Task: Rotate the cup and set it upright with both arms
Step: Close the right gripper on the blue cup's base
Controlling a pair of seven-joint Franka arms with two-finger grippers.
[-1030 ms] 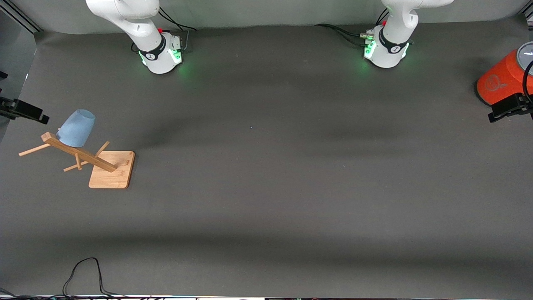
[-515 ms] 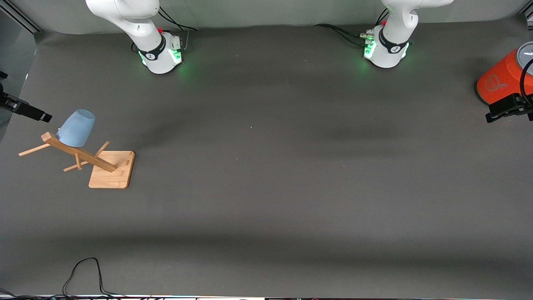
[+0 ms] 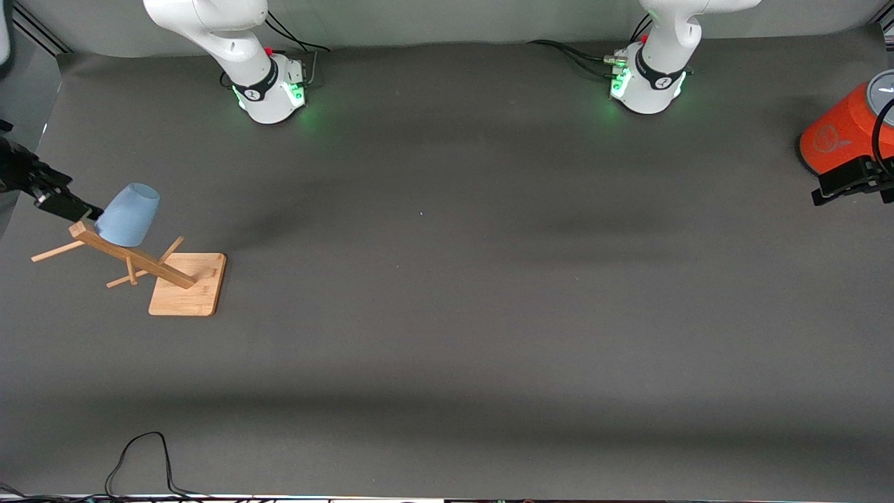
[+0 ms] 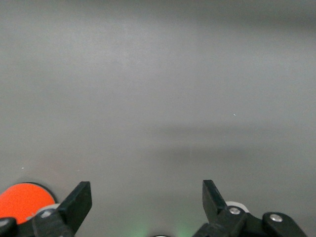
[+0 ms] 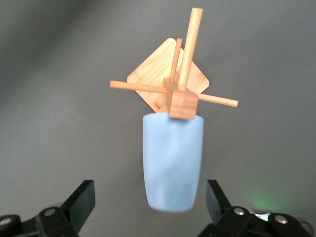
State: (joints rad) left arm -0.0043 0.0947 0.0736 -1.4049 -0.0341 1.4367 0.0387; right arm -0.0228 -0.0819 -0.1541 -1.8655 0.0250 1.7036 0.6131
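Half a second on, moved in: right gripper (image 3: 66, 202) came up just beside the cup (image 3: 128, 216) at the right arm's end of the table, where earlier hung well apart from it. Seen spread wide through the right wrist view (image 5: 148, 207), fingers either side of the cup's base end and not touching. Shifted only slightly, left gripper (image 3: 848, 183), open too (image 4: 143, 197), beside the orange cylinder (image 3: 841, 136) at the left arm's end.

Hung mouth-down on the wooden rack (image 3: 140, 262), the cup (image 5: 172, 160); unchanged in place. Crowded at the rim by the rack's post top and crossing pegs (image 5: 174, 91); square wooden base (image 3: 188, 284) nearer the front camera than the cup. Ran along the peg, long axis tilted, closed narrower base up toward the gripper, wide rim down against the post.
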